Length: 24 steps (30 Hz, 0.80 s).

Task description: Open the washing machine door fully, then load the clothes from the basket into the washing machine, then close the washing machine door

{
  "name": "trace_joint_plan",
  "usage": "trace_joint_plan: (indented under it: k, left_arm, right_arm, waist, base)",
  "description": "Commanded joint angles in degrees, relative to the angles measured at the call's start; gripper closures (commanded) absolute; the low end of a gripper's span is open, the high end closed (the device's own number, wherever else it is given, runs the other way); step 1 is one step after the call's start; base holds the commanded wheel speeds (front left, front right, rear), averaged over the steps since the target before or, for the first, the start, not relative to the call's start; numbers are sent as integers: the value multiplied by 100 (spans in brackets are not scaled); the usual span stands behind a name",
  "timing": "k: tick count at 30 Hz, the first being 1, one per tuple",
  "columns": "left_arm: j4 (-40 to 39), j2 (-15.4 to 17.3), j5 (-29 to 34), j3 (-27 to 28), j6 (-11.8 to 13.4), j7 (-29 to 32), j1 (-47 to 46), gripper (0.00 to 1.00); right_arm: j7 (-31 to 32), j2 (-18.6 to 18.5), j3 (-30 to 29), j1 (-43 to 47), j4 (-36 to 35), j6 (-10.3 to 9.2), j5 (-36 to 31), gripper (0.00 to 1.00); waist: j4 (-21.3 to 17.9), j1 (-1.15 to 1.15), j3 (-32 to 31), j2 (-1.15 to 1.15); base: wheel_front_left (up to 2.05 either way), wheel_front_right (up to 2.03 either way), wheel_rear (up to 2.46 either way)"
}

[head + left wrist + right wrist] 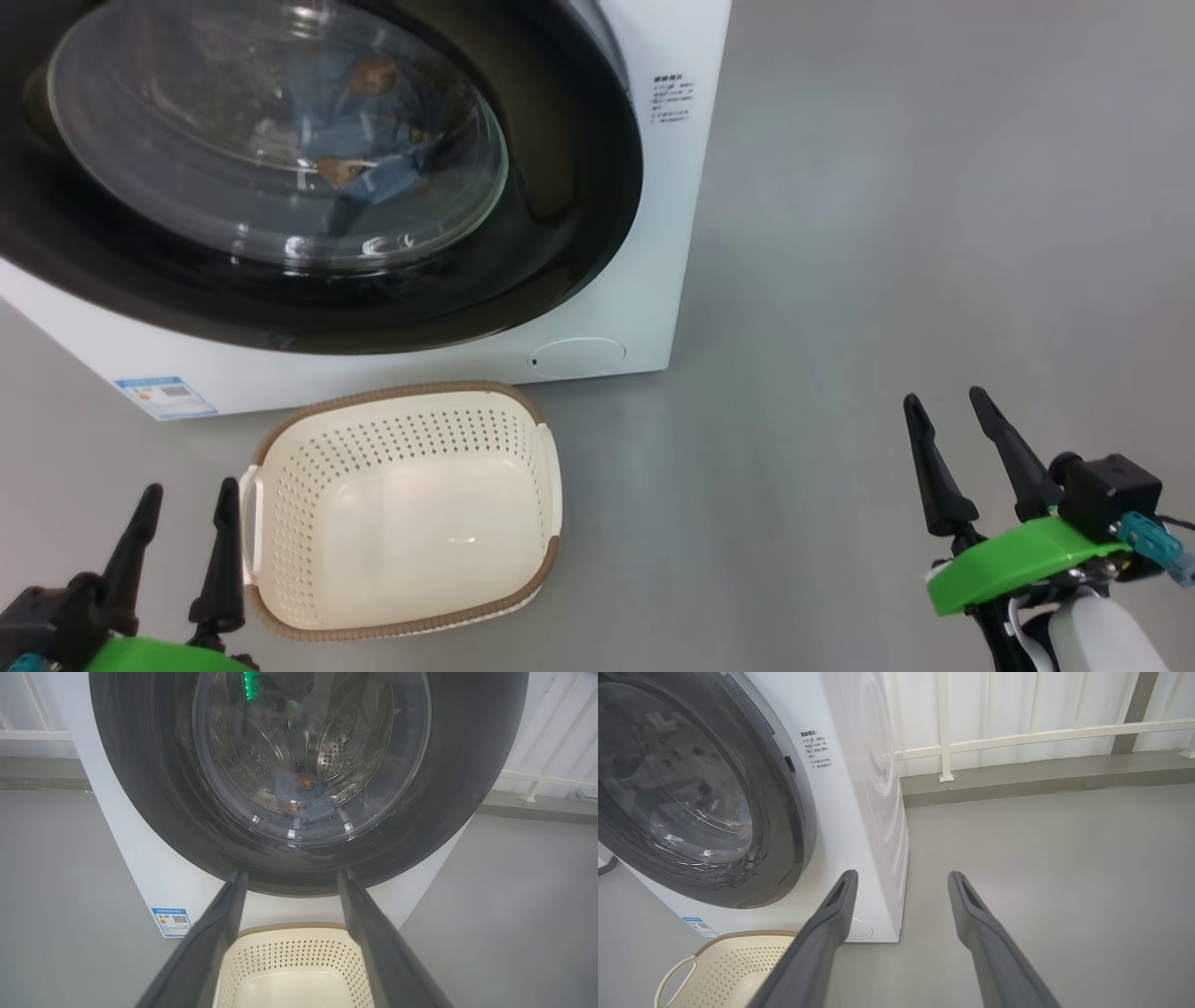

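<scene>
The washing machine stands at the upper left, its round black door lying flat against the front. Through the glass bowl I see light blue clothes with brown bear prints inside the drum; they show again as clothes in the left wrist view. The cream basket sits on the floor before the machine, nothing in it. My left gripper is open just left of the basket. My right gripper is open over bare floor at the right.
Grey floor spreads to the right of the machine. A white railing and a raised kerb run along the back wall. A blue label marks the machine's lower left corner, a round flap its lower right.
</scene>
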Motion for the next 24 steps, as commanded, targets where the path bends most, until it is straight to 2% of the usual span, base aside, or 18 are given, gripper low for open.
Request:
trace_joint_plan:
  k: [1, 24]
  left_arm:
    - [-97, 137, 71, 276, -9, -37, -9, 0]
    - [-111, 134, 228, 583, -9, -37, 493, 0]
  right_arm:
    - [-27, -49, 90, 111, -161, 6, 44, 0]
    - [-27, -41, -49, 687, -272, 6, 73, 0]
  waist:
    - [-53, 0, -95, 1]
    - [-177, 0, -476, 1]
  base:
    - [0, 0, 0]
    - [0, 0, 0]
